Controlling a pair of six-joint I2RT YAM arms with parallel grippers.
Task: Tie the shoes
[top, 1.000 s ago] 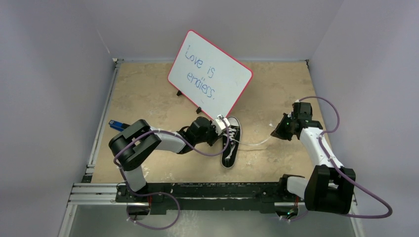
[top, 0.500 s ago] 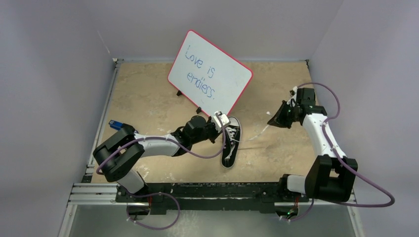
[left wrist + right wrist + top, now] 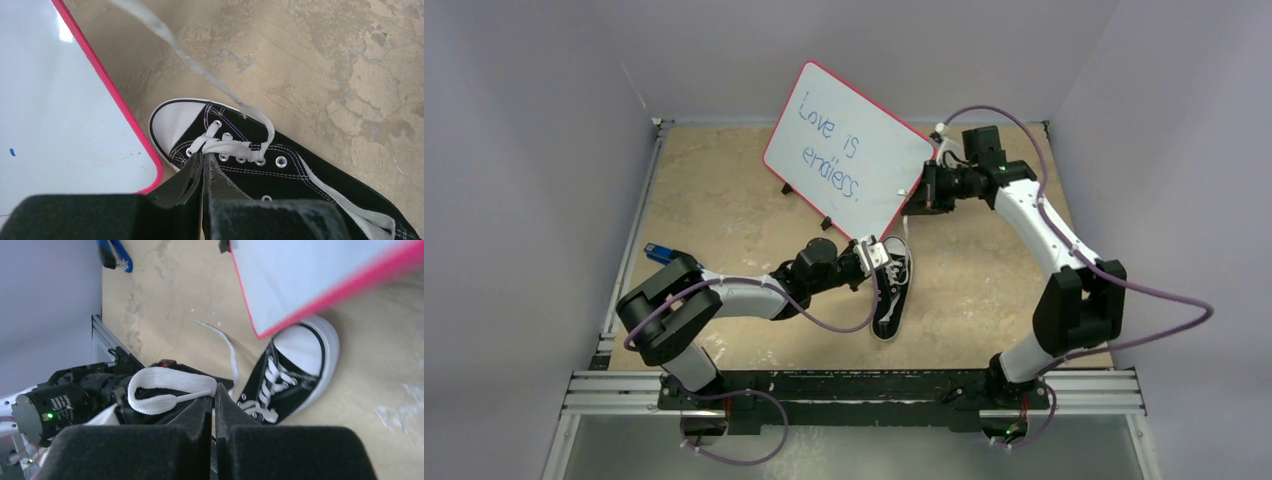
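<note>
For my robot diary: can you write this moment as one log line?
task: tie shoe | left gripper: shut on lace at shoe | right gripper: shut on lace end, beside whiteboard | bow: none visible

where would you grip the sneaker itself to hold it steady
Probably its heel end, from above, jaws straddling the narrow width. The sneaker lies opening-up with the heel toward the arm bases and uncovered; the left gripper is shut on the laces near the toe, and the whiteboard crowds that end.
</note>
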